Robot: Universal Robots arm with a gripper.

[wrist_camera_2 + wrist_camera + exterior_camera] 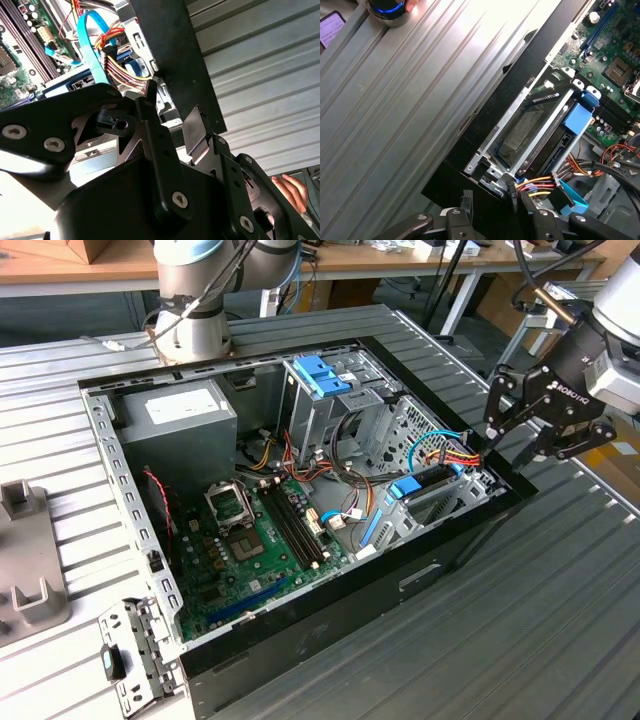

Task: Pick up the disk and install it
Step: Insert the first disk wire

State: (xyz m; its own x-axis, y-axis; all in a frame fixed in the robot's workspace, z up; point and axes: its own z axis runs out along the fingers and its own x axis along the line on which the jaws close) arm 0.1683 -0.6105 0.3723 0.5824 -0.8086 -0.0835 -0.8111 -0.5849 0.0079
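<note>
Nearest me is bare ribbed tabletop (520, 620), then the open computer case (330, 595) lying on its side. At the exterior view's right the gripper (512, 452) hangs right over the case's edge, jaws spread and holding nothing. The disk (530, 131) already sits down in its bay just inside that wall, blue tab (579, 117) at its end, and the coloured wire bundle (540, 187) plugs in close by. I'd say any push should go square along the rails and stay clear of those wires. To the left are the motherboard (250, 535) and, farther back, the power supply (180, 420).
</note>
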